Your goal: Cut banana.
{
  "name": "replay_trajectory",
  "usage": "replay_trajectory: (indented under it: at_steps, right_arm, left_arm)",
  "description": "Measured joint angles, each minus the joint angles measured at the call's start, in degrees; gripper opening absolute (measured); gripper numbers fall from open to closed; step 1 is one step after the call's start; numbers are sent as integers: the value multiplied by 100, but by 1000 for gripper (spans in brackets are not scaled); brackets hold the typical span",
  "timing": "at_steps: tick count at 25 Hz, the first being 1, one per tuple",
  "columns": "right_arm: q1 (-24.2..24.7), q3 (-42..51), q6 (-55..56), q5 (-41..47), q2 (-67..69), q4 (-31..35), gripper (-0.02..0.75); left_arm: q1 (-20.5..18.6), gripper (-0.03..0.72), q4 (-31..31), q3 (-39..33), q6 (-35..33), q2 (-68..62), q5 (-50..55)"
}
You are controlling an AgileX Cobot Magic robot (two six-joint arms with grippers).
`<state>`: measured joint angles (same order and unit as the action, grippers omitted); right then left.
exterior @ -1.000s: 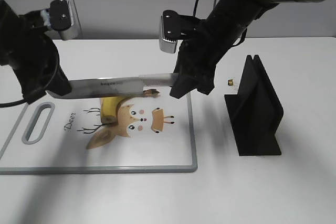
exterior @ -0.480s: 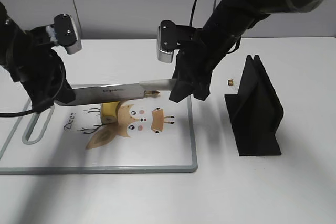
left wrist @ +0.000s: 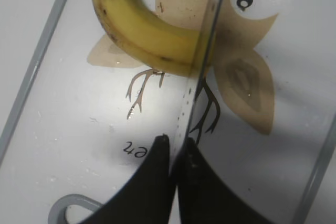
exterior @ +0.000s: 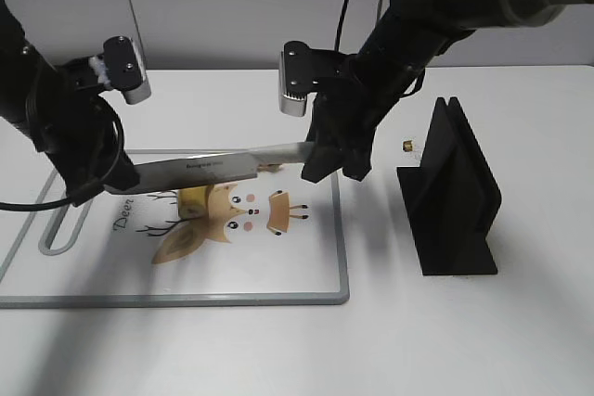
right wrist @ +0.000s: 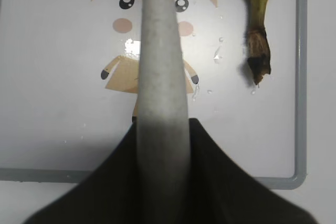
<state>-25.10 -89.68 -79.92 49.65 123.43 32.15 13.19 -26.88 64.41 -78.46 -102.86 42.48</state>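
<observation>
The yellow banana lies on the white cutting board, mostly hidden under the knife in the exterior view. Its curve shows in the left wrist view, its brown stem in the right wrist view. The knife is held across and just above the banana. My left gripper is shut on the blade's tip end. My right gripper is shut on the pale handle. In the left wrist view the blade edge crosses the banana's right part.
The board carries a tan cartoon deer print and a handle slot at its left. A black knife stand stands to the right on the table, with a small brass object beside it.
The knife has come lower onto the banana, its left end dropping most. My left gripper has moved down and slightly right; the right gripper has barely shifted.
</observation>
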Motion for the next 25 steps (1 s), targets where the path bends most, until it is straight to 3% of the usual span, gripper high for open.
replay_trajectory:
  at_steps: [25]
  right_arm:
    - [0, -9, 23, -106, 384, 72, 172]
  left_arm:
    - [-5, 1, -37, 25, -22, -304, -93]
